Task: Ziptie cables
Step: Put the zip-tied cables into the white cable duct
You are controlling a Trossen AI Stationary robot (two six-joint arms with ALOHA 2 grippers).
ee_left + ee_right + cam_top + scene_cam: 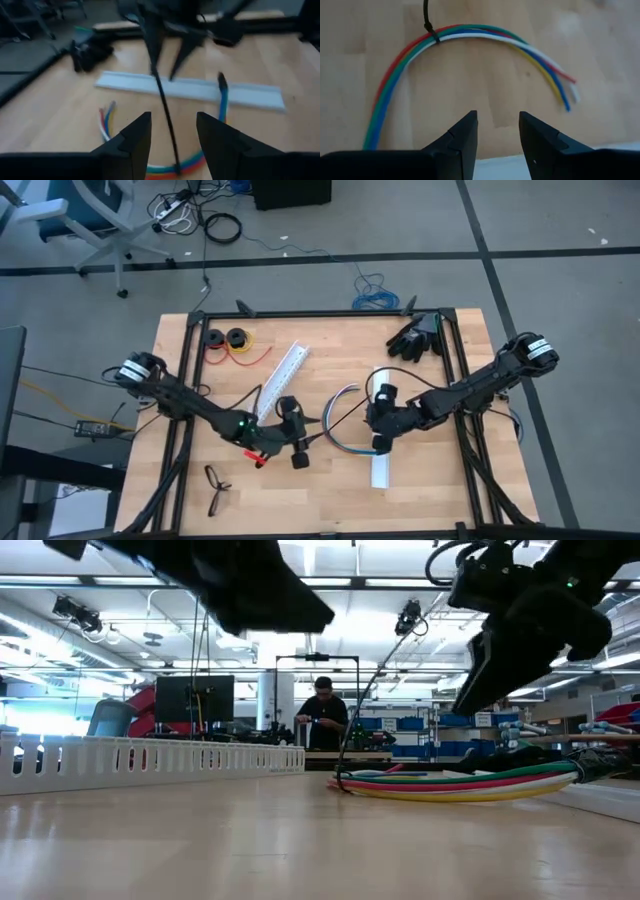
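Both grippers [296, 432] [381, 419] — above cables [338, 420]

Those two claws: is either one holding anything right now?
No. The left gripper and right gripper are both open and empty; the ziptie already circles the cables.

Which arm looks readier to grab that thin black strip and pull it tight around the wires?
Probably left. In its wrist view, the open left gripper frames the ziptie, which is looped on the cables. The open right gripper faces the wires, with the strip off to one side.
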